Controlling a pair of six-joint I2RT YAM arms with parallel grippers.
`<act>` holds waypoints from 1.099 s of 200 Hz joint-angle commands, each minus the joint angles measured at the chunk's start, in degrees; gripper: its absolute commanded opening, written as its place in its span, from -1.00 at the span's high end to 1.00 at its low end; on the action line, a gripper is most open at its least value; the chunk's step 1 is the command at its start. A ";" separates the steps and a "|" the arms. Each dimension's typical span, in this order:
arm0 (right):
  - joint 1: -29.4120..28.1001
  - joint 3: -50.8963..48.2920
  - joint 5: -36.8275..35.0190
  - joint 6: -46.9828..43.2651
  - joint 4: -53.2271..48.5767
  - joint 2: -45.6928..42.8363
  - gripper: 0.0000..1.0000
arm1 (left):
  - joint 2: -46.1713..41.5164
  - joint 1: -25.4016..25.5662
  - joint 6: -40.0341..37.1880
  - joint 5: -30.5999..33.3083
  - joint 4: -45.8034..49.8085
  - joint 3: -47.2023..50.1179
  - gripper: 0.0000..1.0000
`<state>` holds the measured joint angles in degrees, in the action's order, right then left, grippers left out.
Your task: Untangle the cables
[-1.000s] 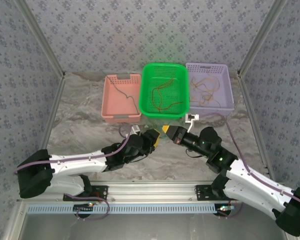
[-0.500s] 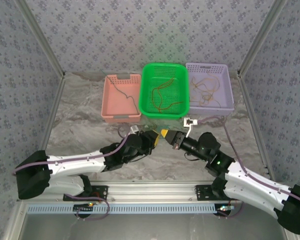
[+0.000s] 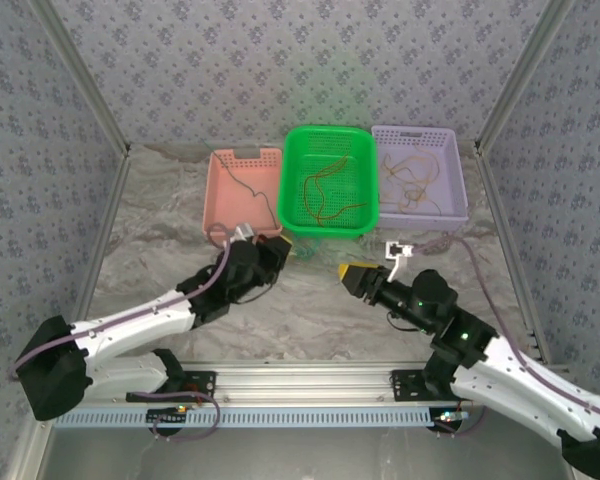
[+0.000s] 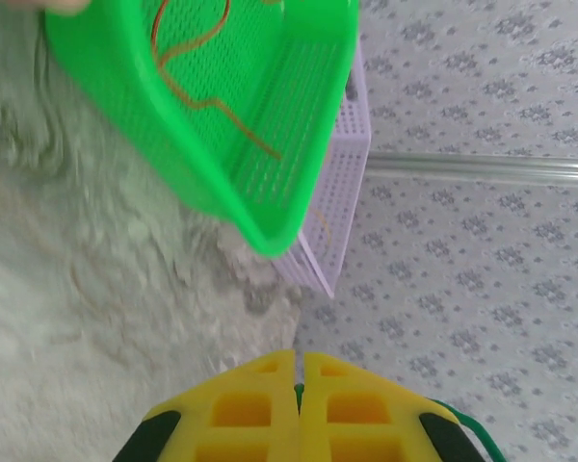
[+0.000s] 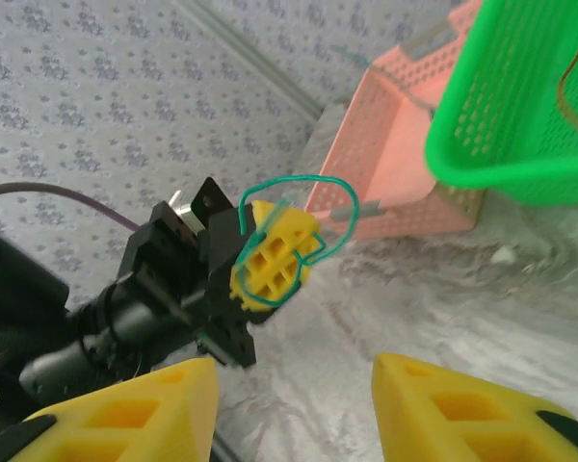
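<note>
Ahead of my right gripper (image 5: 294,375), jaws apart and empty, my left gripper (image 5: 270,258) is clamped on the green cable (image 5: 303,181), which loops round its fingertips. Green basket (image 3: 325,232) lies just beyond; left arm nearer.

A robot test booth in a lab: patterned grey walls (image 3: 280,60) on metal posts (image 3: 78,75) enclose a marble-look worktop (image 3: 150,250). Two robot arms (image 3: 140,320) are bolted to a rail (image 3: 300,382) at 6 o'clock, and plastic baskets (image 3: 325,229) stand at 12.
</note>
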<state>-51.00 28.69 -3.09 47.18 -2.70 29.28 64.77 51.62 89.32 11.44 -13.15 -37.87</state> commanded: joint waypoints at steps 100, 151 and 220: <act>10.51 20.43 15.22 -44.03 -14.16 17.79 -0.09 | 1.62 -5.02 -52.40 -24.14 22.95 -19.96 1.00; 12.23 15.77 19.26 -24.06 -10.96 13.61 0.02 | 1.80 -4.74 -54.49 -20.07 20.27 -18.39 1.00; 8.94 12.45 10.94 -6.08 -2.72 10.09 0.05 | -1.50 -2.37 -60.29 -22.23 11.81 -13.00 1.00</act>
<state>-43.38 37.50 9.47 38.96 -8.91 39.59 65.89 48.58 33.71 -8.05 3.33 -51.86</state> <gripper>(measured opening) 0.488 0.042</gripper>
